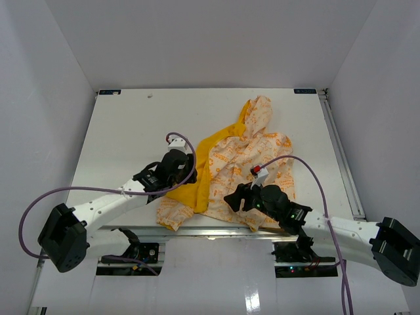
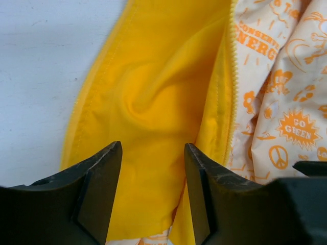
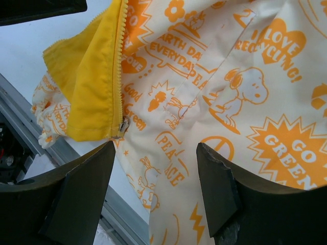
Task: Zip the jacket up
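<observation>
Jacket point(image 1: 230, 157) lies unzipped, print shouting "GO GREEN", "LOVE RECYCLING", "EVERYDAY"; left fingers point(image 2: 97, 199) and right fingers point(image 3: 82, 194) both spread, grasping nothing.

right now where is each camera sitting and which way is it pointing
Top external: above, behind the arms, looking down at the jacket; left end effector and right end effector show.
Left wrist: on the left arm, facing the yellow lining and zipper teeth; its open fingers show.
Right wrist: on the right arm, facing the printed front and zipper end; its open fingers show.
Shared: both wrist views show the zipper teeth.
</observation>
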You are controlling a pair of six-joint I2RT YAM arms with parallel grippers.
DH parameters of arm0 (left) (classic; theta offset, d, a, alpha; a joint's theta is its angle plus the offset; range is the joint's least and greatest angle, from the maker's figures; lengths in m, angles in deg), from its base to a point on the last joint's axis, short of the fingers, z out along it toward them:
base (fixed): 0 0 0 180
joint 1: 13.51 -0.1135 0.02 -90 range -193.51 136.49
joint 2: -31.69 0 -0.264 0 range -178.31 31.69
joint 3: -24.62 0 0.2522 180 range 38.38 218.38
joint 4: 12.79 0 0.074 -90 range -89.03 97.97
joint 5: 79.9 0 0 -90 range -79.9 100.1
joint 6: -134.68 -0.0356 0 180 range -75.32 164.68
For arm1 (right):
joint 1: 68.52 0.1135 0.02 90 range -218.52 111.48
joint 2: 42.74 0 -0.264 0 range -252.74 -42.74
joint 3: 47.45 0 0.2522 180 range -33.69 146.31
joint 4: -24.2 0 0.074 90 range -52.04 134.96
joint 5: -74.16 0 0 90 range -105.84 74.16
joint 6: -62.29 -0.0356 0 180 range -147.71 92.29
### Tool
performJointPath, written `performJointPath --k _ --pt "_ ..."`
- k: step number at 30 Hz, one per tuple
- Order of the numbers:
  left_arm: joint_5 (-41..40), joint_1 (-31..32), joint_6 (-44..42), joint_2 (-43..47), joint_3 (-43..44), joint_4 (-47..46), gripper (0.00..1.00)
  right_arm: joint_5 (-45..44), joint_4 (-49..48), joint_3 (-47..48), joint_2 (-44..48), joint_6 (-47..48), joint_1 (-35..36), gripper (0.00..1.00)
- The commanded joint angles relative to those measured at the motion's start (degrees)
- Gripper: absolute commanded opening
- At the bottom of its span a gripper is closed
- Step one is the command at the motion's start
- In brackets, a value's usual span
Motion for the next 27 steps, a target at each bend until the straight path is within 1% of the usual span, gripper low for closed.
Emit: performJointPath --k 1,3,4,5,6,8,11,13,15,16,18,19,21,24,27 --pt "5.3 0.4 -4.8 4.8 5.0 3.1 0.58 -1.0 -4.8 0.0 2.2 0.2 0.2 0.71" --pt "4.8 2.9 -5.0 3.1 7.9 5.6 0.55 -2.9 -4.3 -1.4 4.4 -1.1 0.2 0.71" --pt "3.0 4.3 -5.0 1.6 9.2 5.7 0.55 -3.9 -4.3 -2.1 5.6 -1.2 0.2 0.71" --pt "-2.3 7.7 -4.0 -1.6 10.5 8.6 0.55 -5.7 -3.4 -3.2 8.3 -1.8 0.2 0.71" --pt "-4.5 10.1 -2.8 -2.8 12.1 10.8 0.55 -6.9 -2.3 -3.6 10.4 -2.0 0.2 0.71" --pt "-9.8 12.8 -0.9 -6.5 14.7 14.5 0.56 -8.5 -0.5 -4.6 13.5 -2.2 0.3 0.71" --pt "-14.0 15.9 1.0 -10.3 16.0 16.7 0.57 -11.1 3.8 -5.6 19.6 -2.2 0.2 0.72" --pt "-14.6 17.0 1.7 -12.3 17.0 16.9 0.6 -12.1 5.4 -6.4 23.0 -2.2 0.2 0.72" --pt "-15.8 18.9 2.3 -14.9 18.3 17.2 0.66 -12.7 6.8 -7.3 27.1 -2.0 0.2 0.72" --pt "-16.7 19.6 3.1 -15.9 19.0 17.9 0.67 -13.0 7.6 -7.4 28.8 -2.0 0.2 0.72" --pt "-19.4 20.3 5.0 -17.9 20.7 21.4 0.67 -13.4 8.6 -7.5 30.5 -2.0 0.2 0.72" --pt "-21.4 20.7 7.2 -19.3 21.5 24.2 0.67 -13.8 9.9 -7.5 31.5 -1.8 0.2 0.72" --pt "-22.9 21.4 9.6 -21.3 22.9 27.2 0.67 -14.6 11.0 -7.5 32.7 -1.5 0.2 0.73" --pt "-22.9 21.4 9.7 -24.2 23.7 27.7 0.67 -14.7 10.9 -7.8 33.1 -1.4 0.2 0.73" --pt "-24.5 21.4 10.1 -26.9 24.8 29.5 0.67 -14.5 10.8 -7.7 32.5 -1.4 0.2 0.73"
